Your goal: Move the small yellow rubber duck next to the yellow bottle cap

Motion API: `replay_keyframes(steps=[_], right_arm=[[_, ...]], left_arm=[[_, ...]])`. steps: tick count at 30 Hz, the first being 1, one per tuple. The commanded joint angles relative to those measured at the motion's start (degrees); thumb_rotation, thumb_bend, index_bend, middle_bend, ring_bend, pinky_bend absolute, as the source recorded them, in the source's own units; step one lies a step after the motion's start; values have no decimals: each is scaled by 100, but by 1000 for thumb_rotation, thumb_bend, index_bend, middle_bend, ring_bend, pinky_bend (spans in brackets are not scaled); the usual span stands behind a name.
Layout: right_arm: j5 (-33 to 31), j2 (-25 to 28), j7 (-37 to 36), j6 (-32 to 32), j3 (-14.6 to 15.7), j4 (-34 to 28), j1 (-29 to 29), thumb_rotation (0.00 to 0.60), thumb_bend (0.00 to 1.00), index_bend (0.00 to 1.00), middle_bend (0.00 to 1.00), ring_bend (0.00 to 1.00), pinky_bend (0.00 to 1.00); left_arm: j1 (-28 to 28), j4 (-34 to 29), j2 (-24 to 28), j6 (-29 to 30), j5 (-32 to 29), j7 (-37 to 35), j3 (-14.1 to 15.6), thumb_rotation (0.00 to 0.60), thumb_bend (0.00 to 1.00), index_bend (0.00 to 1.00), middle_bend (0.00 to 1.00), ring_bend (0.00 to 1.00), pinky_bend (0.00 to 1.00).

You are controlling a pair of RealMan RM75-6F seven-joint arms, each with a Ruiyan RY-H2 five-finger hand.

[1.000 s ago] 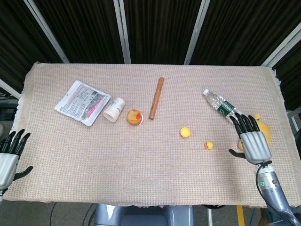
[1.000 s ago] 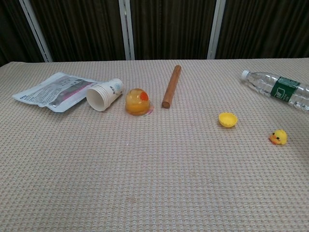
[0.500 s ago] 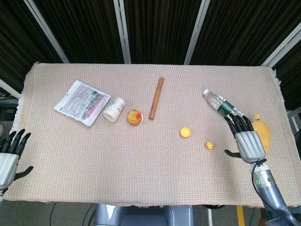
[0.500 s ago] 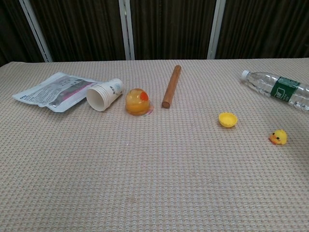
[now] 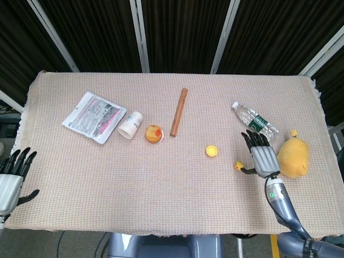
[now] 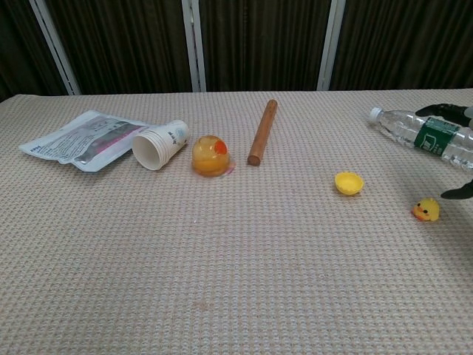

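Note:
The small yellow rubber duck (image 5: 237, 165) (image 6: 426, 210) sits on the cloth at the right, a short way right of the yellow bottle cap (image 5: 212, 151) (image 6: 348, 183). My right hand (image 5: 261, 157) hovers just right of the duck, fingers spread and nothing in it; its thumb tip reaches close to the duck. In the chest view only dark fingertips (image 6: 446, 110) of that hand show at the right edge. My left hand (image 5: 11, 181) rests open off the table's near left corner, holding nothing.
A water bottle (image 5: 254, 121) lies behind the right hand, a large yellow plush (image 5: 293, 156) to its right. A wooden stick (image 5: 178, 112), an orange-yellow dome toy (image 5: 153, 133), a tipped paper cup (image 5: 130, 125) and a packet (image 5: 94, 116) lie further left.
My right hand has moved down and a little left toward the duck, uncovering the yellow plush. The duck, the cap and the left hand have not moved.

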State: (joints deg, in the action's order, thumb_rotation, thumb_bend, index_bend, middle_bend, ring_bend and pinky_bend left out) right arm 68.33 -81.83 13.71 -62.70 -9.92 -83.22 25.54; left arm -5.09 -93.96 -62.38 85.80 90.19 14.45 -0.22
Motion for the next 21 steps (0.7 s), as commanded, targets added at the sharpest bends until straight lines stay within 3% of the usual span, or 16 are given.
replay_keyframes(steps=[1,14,21], right_arm=[[-84,-157,-5,67,68,172,2,600,45,35,0,0,0],[-18,-533,-238,59,173,676,-39,600,79,243,0,0,0],[-10,-748,-326,99,202,901,-36,600,83,277,0,0,0]], left_arm=[[-2,-3,1,-2,3,8,2,600,0,0,0,0,170],[7,-35,10,-8,-31,49,1,600,0,0,0,0,171],[3,-32,10,-22,-51,26,-4,600,0,0,0,0,171]])
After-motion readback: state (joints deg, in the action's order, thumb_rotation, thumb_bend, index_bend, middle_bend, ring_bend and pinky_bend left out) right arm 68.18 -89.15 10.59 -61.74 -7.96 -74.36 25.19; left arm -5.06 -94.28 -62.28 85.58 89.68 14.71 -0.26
